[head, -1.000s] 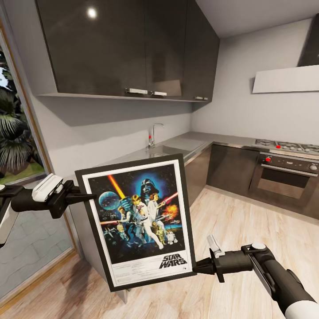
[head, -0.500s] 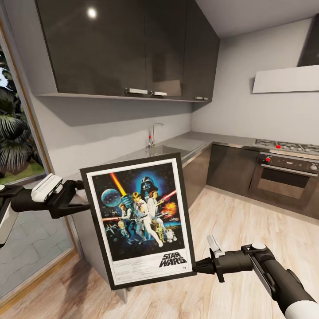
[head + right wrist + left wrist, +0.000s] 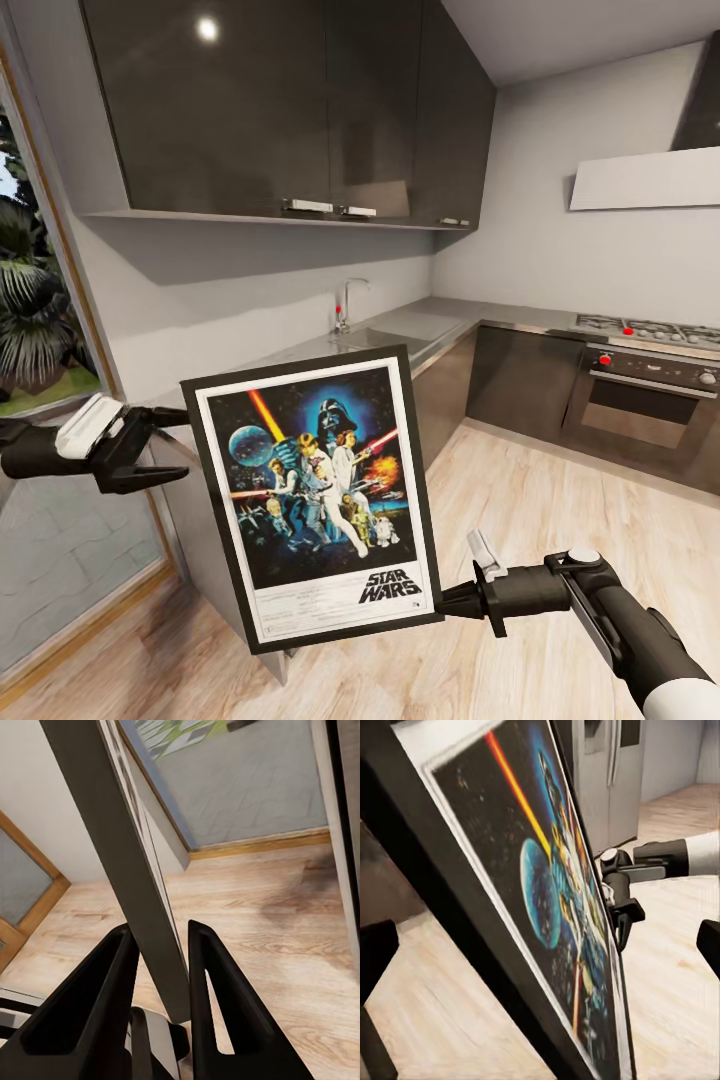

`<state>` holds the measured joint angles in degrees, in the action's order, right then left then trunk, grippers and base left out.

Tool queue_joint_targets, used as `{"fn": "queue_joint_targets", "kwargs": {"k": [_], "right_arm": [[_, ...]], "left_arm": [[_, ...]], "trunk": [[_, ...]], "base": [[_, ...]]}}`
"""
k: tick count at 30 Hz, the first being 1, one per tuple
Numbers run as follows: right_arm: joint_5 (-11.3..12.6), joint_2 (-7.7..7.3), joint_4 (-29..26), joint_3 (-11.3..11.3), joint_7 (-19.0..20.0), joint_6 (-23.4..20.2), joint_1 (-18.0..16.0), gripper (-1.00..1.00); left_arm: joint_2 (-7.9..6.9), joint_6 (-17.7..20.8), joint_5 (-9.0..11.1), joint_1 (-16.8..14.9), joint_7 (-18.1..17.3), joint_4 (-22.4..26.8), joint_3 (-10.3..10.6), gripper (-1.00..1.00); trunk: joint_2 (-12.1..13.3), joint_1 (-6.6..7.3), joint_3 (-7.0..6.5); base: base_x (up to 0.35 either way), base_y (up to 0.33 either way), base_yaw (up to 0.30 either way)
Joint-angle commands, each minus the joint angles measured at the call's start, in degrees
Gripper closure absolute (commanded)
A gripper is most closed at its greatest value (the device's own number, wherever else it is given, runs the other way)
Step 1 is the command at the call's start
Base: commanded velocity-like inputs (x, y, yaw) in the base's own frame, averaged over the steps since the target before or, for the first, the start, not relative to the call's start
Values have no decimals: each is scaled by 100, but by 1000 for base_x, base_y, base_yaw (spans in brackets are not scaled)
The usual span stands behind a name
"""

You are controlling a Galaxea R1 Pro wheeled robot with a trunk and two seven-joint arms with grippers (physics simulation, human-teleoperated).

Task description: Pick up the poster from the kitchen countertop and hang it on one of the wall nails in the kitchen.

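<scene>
"STAR WARS" on the poster (image 3: 312,497)

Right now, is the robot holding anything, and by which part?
Yes: the right pincer grips the poster by its frame's lower right corner. The left pincer is open, just off its left edge.

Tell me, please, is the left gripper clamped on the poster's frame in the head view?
No, the left gripper hangs open just off the edge of the poster, while the right gripper holds the lower corner.
</scene>
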<state>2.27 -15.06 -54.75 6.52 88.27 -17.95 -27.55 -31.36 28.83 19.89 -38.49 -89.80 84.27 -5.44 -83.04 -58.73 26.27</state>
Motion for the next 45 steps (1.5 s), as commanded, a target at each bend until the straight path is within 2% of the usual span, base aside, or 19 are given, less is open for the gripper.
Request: {"fn": "queue_joint_targets", "kwargs": {"k": [1, 3, 6, 10, 12, 15, 19, 21, 25, 28, 30, 33, 35, 37, 38, 41, 43, 44, 45], "right_arm": [[26, -6, -1, 16, 12, -68, -4, 100], [26, -6, -1, 14, 14, -68, -4, 100], [25, -6, -1, 11, 15, -68, -4, 100], [27, -6, -3, 10, 15, -68, -4, 100], [27, -6, -5, 8, 15, -68, -4, 100], [27, -8, -6, 8, 15, -68, -4, 100], [27, -13, -2, 7, 15, -64, -4, 100], [27, -18, -3, 7, 15, -61, -4, 100], [29, -32, -6, 6, 15, -60, -4, 100], [36, -55, -3, 0, 15, -61, -4, 100], [39, -64, -2, -2, 15, -63, -4, 100], [44, -80, -2, -8, 15, -67, -4, 100], [44, -82, -2, -9, 15, -67, -4, 100], [44, -82, -2, -9, 15, -67, -4, 100], [45, -84, -1, -10, 15, -68, -4, 100], [45, -85, -1, -10, 15, -66, -4, 100], [45, -85, -1, -10, 15, -66, -4, 100], [45, -85, -1, -10, 15, -67, -4, 100], [45, -85, -1, -10, 15, -64, -4, 100]], "left_arm": [[-92, -69, -8, -3, -20, -137, 4, -100], [-214, -259, -10, 4, -20, -352, 6, -100], [-311, -524, -8, 111, -20, -551, 7, -100], [-357, -774, 5, 419, -20, -759, 5, -100], [-370, -1054, 15, 615, -20, -1040, 2, -100], [-374, -1346, 22, 716, -20, -1323, 1, -100], [-372, -1889, 31, 871, -20, -1964, 1, -100], [-357, -2325, 73, 954, -20, -2524, 8, -100], [-296, -2777, 94, 986, -20, -3344, 17, -100], [-47, -3377, 87, 997, -20, -4488, 23, -100], [64, -3579, 80, 999, -20, -4909, 24, -100], [482, -4195, 60, 1001, -20, -6271, 25, -100], [611, -4377, 56, 1001, -20, -6661, 22, -100], [659, -4465, 55, 1001, -20, -6858, 21, -100], [759, -4757, 54, 1001, -20, -7523, 19, -100], [838, -5015, 58, 1098, -20, -7969, 18, -100], [900, -5135, 88, 1575, -20, -8177, 6, -100], [941, -5158, 166, 1746, -20, -8213, -2, -100], [976, -5171, 354, 1864, -20, -8237, -8, -100]], "trunk": [[-4, 0, 7], [-4, 0, 7], [-4, 0, 7], [-4, 0, 7], [-4, 0, 7], [-4, 0, 7], [-4, 0, 7], [-4, 0, 7], [-4, 0, 7], [-4, 0, 7], [-4, 0, 7], [-4, 0, 7], [-4, 0, 7], [-4, 0, 7], [-4, 0, 7], [-4, 0, 7], [-4, 0, 7], [-4, 0, 7], [-4, 0, 7]], "base": [[0, 0, 0], [0, 0, 0], [0, 0, 0], [0, 0, 0], [0, 0, 0], [0, 0, 0], [0, 0, 0], [0, 0, 0], [0, 0, 0], [0, 0, 0], [0, 0, 0], [0, 0, 0], [0, 0, 0], [0, 0, 0], [0, 0, 0], [0, 0, 0], [0, 0, 0], [0, 0, 0], [0, 0, 0]]}}
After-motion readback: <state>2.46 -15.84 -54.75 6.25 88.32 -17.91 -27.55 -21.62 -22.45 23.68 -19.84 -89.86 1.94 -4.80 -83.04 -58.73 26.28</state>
